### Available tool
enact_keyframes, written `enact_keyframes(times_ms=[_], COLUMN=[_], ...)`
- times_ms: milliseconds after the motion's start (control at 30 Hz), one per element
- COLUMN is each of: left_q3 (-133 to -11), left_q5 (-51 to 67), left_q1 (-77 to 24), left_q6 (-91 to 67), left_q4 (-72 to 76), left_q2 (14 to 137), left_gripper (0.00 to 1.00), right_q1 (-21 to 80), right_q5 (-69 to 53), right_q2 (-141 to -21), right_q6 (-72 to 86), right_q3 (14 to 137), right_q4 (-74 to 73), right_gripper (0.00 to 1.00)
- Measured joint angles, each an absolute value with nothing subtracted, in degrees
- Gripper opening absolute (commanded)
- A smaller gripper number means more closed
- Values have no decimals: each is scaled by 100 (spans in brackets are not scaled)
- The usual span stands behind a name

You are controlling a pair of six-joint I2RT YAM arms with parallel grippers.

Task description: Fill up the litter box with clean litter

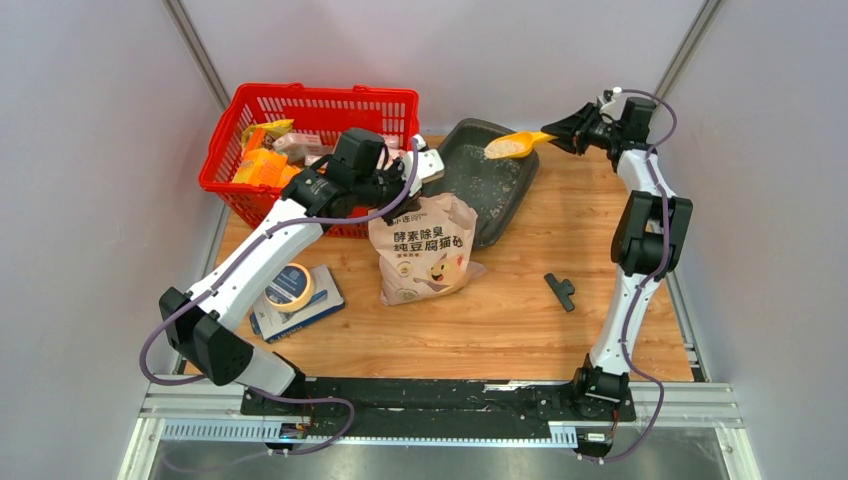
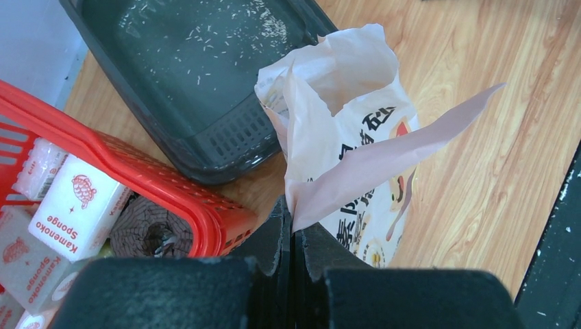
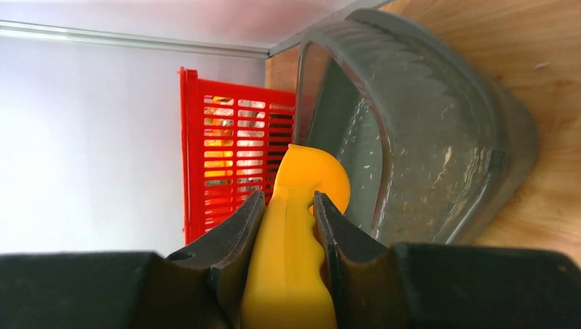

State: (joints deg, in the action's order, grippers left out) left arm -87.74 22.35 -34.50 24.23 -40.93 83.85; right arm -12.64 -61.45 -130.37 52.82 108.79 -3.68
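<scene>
The dark grey litter box [image 1: 497, 190] lies at the back of the table, with only a few scattered grains of litter [image 2: 267, 27] on its floor [image 2: 192, 68]. My right gripper [image 1: 556, 137] is shut on the handle of a yellow scoop [image 1: 528, 141]. The scoop's bowl, heaped with pale litter [image 1: 507, 148], hangs over the box's far right corner. In the right wrist view the fingers [image 3: 236, 233] clamp the scoop handle [image 3: 291, 253] beside the box [image 3: 425, 137]. My left gripper [image 2: 291, 219] is shut on the torn top edge of the pink-beige litter bag [image 2: 342, 137], holding the mouth of this bag [image 1: 425, 250] open.
A red mesh basket [image 1: 310, 105] with sponges and packets stands left of the litter box, touching the bag's side [image 2: 171, 199]. A tape roll [image 1: 288, 285] rests on a blue box near the left arm. A small black part [image 1: 562, 290] lies on the wood at the right.
</scene>
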Motion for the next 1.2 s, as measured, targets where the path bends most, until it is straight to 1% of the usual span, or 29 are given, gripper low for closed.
enact_keyframes(times_ms=[367, 600, 733, 933, 1200], left_q3=[-8781, -8624, -8399, -8090, -7679], left_q5=[2235, 2261, 2338, 2462, 2672], left_q1=[-3450, -3452, -3461, -3474, -3474], left_q6=[2438, 2467, 2506, 2508, 2502], left_q4=[-4112, -4134, -4086, -3959, -3715], left_q2=[8390, 8167, 7933, 7644, 7299], left_gripper=[0, 0, 0, 0, 0], right_q1=[-1061, -604, -333, -78, -40], right_q5=[-5004, -4219, -3972, -3651, -3131], right_q2=[-13117, -13115, -13089, -12394, -11196], right_q6=[4241, 3555, 3267, 2672, 1175], right_q3=[11666, 11889, 11869, 11266, 11146], right_q4=[-1347, -1922, -2209, -2740, -3098], right_gripper=[0, 0, 0, 0, 0])
